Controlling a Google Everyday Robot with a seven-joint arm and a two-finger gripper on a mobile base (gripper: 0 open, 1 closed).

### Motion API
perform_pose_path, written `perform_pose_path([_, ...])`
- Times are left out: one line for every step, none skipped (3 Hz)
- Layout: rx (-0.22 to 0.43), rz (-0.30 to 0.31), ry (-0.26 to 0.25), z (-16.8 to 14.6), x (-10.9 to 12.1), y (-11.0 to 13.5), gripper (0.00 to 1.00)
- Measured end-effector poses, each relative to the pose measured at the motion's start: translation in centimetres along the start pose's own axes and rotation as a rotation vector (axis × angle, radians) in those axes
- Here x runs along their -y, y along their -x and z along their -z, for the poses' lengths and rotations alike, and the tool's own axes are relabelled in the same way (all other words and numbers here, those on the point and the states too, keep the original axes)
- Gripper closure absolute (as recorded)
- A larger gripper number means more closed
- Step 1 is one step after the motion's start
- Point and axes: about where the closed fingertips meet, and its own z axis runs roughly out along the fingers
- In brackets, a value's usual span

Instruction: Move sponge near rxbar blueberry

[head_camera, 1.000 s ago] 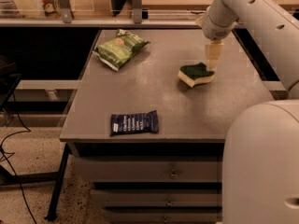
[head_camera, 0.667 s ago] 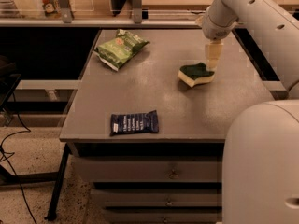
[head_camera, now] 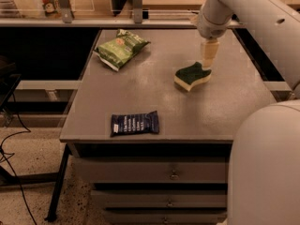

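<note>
gripper (head_camera: pixel 208 64) down at the far right end of the sponge (head_camera: pixel 192 76), touching its dark green top or just above it; open or closed, cannot tell. sponge on the right rear part of the table (head_camera: pixel 154 90), long axis slanting from near-left to far-right, so met at one end rather than mid-body. rxbar blueberry (head_camera: pixel 135 123) well apart, toward the near-left by the table's front edge, lying lengthwise left to right. likely next: carry or slide along that diagonal, down and left, stopping just beside the wrapper. light-green snack bag (head_camera: pixel 122 48) at far left, off that line.
</note>
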Motion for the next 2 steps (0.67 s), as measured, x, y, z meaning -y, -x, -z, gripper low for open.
perform_pose_path([-0.006, 0.059, 0.005, 3.36, -1.28, 3.88, 0.0])
perform_pose_path([-0.008, 0.068, 0.005, 4.04, -1.66, 4.21, 0.0])
